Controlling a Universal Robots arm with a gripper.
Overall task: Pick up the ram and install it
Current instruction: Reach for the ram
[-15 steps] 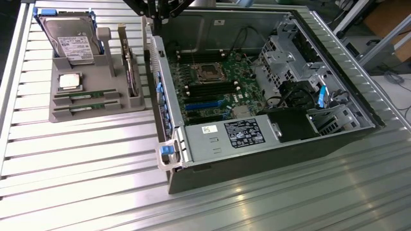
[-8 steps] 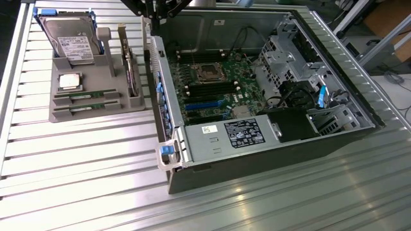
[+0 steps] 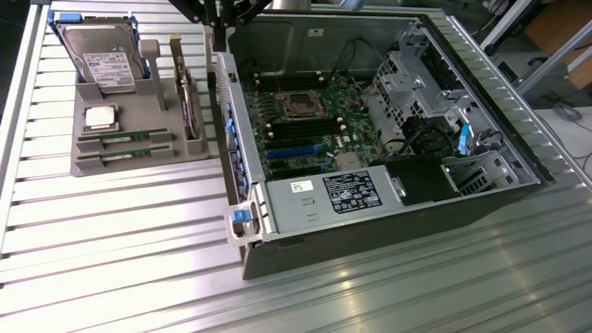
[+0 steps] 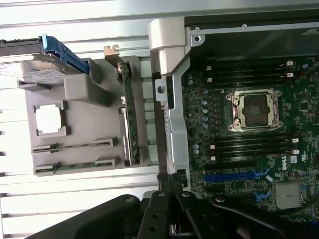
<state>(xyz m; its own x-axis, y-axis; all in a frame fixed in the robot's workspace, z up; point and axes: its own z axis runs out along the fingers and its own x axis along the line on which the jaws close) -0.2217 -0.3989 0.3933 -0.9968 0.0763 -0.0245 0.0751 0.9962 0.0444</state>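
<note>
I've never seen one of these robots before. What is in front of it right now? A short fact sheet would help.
setting: open computer case on a slatted metal table
parts holder: grey tray beside the case, on the exterior view's left
ram: ram stick and its twin, both lying in the tray's slots
other parts in tray: hard drive, CPU chip
claw: claw shut, holding nothing, over the case's wall next to the tray
motherboard: CPU socket looks empty

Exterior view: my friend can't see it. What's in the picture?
An open computer case lies on a metal table, its green board showing. At the exterior view's left, a grey tray holds a hard drive, a chip and two ram sticks. The shut hand hangs over the case's wall beside the tray.
</note>
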